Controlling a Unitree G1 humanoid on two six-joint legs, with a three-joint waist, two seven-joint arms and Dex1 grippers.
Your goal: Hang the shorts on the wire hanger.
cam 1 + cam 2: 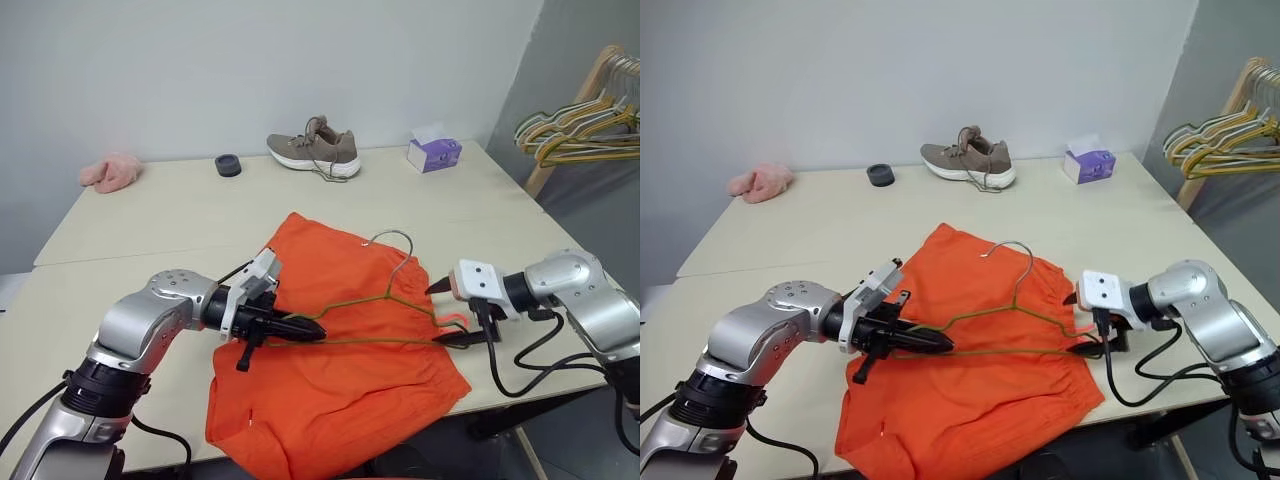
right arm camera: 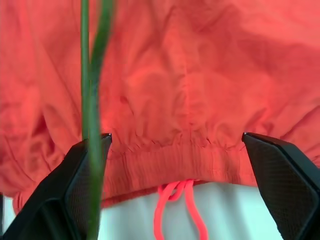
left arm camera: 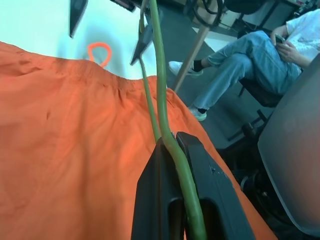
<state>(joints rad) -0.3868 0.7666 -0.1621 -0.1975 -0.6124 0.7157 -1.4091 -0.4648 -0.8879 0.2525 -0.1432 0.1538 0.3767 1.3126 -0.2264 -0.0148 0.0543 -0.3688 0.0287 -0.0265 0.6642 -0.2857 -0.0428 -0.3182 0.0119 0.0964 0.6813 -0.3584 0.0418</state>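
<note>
1. Your left gripper [image 1: 300,328] is squeezed tight on one end of the wire hanger [image 1: 385,300]. In the left wrist view you can see the green wire pinched between the two black fingers [image 3: 200,170].

2. Your right gripper [image 1: 452,314] is wide open and holds nothing. Its two fingertips [image 2: 280,160] stand far apart, pointing at the waistband.

3. The shorts [image 1: 340,380] lie flat on the table [image 1: 150,220], at about 6 o'clock in the head view, close to you. They reach the near edge of the table.

4. The hanger is held in the air above the shorts. Its long bottom wire runs from 9 o'clock to 3 o'clock, from your left gripper across to your right one. Its hook points up toward 12 o'clock.

5. The waistband end with the little cord loop [image 1: 452,320] is at 3 o'clock. It sits right at your right gripper. That makes the right gripper the nearer one for the waistband.

6. I think the next move is to close the right gripper on the waistband by the cord, then pull the cloth over the wire.

7. Watch out: the hanger wire crosses one open finger in the right wrist view. You might pinch the wire and not the cloth.
</note>
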